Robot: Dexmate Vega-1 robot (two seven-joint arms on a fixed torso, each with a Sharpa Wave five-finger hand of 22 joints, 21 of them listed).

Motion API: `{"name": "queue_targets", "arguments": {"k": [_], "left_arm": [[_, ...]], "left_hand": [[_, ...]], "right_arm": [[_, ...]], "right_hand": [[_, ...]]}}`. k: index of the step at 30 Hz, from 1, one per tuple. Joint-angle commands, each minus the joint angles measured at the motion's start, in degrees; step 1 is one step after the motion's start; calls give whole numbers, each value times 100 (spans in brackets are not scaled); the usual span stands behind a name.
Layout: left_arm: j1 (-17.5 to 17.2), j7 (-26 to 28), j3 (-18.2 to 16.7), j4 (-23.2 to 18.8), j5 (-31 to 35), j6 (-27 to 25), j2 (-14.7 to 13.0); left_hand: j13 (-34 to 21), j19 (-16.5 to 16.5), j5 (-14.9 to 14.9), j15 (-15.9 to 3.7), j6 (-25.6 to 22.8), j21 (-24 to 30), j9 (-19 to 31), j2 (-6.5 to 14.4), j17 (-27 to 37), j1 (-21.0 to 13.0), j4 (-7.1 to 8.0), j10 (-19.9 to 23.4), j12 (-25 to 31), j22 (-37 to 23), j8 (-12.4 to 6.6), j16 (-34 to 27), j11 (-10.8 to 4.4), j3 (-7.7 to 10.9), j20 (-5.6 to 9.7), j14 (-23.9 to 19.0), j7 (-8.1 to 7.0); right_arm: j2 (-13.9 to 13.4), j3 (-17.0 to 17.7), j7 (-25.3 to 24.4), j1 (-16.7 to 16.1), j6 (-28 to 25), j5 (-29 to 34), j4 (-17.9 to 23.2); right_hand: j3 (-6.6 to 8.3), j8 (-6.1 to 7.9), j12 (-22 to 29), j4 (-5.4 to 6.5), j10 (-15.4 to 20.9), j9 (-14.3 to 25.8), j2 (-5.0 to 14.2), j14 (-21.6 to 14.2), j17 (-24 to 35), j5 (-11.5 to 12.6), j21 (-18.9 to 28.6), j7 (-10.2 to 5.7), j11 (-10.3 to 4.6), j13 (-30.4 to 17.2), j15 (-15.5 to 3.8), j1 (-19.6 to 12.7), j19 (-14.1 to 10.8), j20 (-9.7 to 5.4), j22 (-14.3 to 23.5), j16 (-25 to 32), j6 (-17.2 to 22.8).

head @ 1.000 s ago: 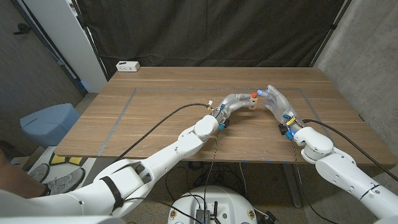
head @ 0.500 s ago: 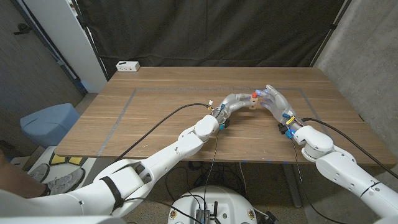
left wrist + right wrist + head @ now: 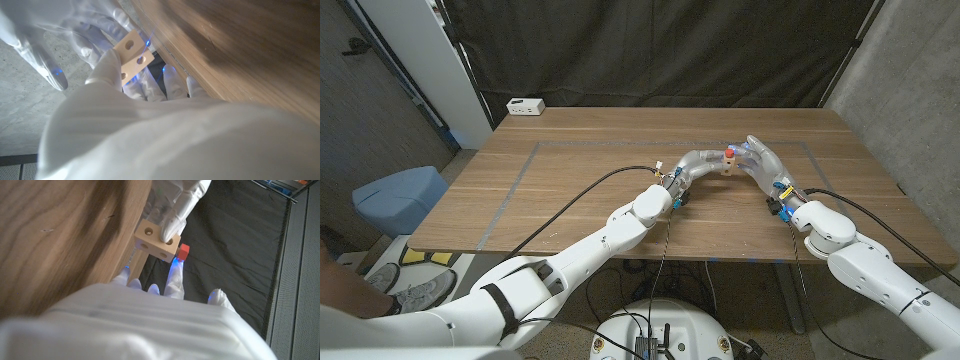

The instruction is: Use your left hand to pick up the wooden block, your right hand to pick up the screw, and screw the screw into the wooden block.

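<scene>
Nothing's shifted: left hand keeps gripping the wooden block above the tabletop, right hand pinching the red-headed screw at it.

Bare table all around; white box apparently far off.

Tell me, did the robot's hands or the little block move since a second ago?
Hardly. The right hand has barely moved, staying close to the wooden block and the red screw. The left hand keeps holding the block in the same spot over the table. The white box at the far edge has stayed put.
</scene>
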State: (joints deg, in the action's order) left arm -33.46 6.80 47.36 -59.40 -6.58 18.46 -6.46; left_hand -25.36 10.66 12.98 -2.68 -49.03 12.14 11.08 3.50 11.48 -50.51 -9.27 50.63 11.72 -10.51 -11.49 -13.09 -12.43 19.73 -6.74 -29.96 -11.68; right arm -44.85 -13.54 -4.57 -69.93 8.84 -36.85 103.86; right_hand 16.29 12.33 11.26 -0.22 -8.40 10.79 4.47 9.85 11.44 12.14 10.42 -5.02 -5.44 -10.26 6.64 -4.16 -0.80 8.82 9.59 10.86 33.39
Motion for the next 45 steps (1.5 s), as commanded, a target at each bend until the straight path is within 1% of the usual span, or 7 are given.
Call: {"name": "queue_targets", "arguments": {"k": [1,12,29,34,41,45], "left_arm": [[-2,3,-6,8,-13,-16,5],[18,-16,-11,69,-35,1,22],[70,-43,-16,191,-54,61,58],[72,-46,-17,196,-57,65,57],[71,-60,-18,195,-65,79,55],[60,-51,-16,167,-55,67,45]], "left_hand": [[-15,33,32,-364,-309,22,20,149,1,79,54,58,51,-29,-57,-15,12,86,-13,-49,196],[-15,36,33,-362,-304,23,20,147,-2,72,48,61,52,-29,-55,-13,11,90,-12,-47,206],[-15,36,33,-364,-293,22,20,148,0,76,49,57,50,-30,-51,-15,13,91,-14,-52,205],[-15,37,33,-363,-298,22,20,146,0,72,46,57,50,-30,-53,-15,11,92,-10,-53,206],[-15,37,31,-357,-294,22,20,143,2,75,46,62,52,-30,-51,-19,11,88,-13,-56,203],[-15,37,31,-365,-303,22,20,143,2,79,49,64,53,-30,-55,-17,11,87,-13,-53,204]], "right_arm": [[8,-17,-41,9,4,23,7],[39,-27,-121,19,-29,28,9],[78,-7,-276,-35,-37,76,35],[77,-5,-289,-48,-45,80,41],[78,20,-347,-97,-84,54,92],[53,37,-350,-142,-57,83,117]], "right_hand": [[34,37,23,30,19,7,31,311,10,55,39,21,-31,-9,-39,28,-11,2,21,60,111],[52,64,39,16,117,4,42,256,-1,65,55,28,-57,-7,-61,6,-49,-4,20,78,267],[97,131,79,-18,384,1,67,109,-21,79,89,146,-137,-4,-99,-47,-187,-21,18,114,651],[112,165,91,-30,487,0,73,52,-26,82,99,166,-132,-3,-111,-63,-243,-27,17,124,823],[122,171,97,-40,564,-1,74,7,-29,83,102,182,-117,-2,-120,-75,-277,-33,17,132,908],[130,186,98,-47,614,-1,77,-22,-31,84,110,196,-135,-2,-125,-84,-321,-35,16,136,1000]]}}
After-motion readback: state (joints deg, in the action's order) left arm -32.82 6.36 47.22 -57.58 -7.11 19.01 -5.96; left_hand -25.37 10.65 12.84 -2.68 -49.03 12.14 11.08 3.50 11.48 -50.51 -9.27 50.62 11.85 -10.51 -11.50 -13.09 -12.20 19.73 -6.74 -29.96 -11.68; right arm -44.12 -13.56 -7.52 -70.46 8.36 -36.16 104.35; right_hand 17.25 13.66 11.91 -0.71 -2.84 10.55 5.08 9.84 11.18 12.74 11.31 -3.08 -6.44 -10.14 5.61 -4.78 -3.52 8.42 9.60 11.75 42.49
